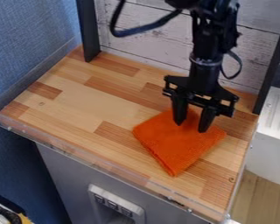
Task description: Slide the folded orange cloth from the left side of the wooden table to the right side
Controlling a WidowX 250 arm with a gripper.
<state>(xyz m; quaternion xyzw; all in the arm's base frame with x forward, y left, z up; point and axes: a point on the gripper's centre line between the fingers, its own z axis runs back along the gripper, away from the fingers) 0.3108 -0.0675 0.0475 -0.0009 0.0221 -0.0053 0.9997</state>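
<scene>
My gripper [190, 125] hangs down over the right half of the wooden work surface. Its two fingers are spread apart, with orange fabric visible between and behind them. The orange cloth [180, 142] lies folded on the wood, one corner pointing toward the front edge. Both fingertips overlap the cloth's rear part; whether they touch it I cannot tell.
The wooden tabletop [78, 103] has a low transparent rim [101, 165] along its front. Black posts [89, 30] stand at the back left and back right, before a whitewashed plank wall [142, 39]. A white unit [274, 131] stands to the right.
</scene>
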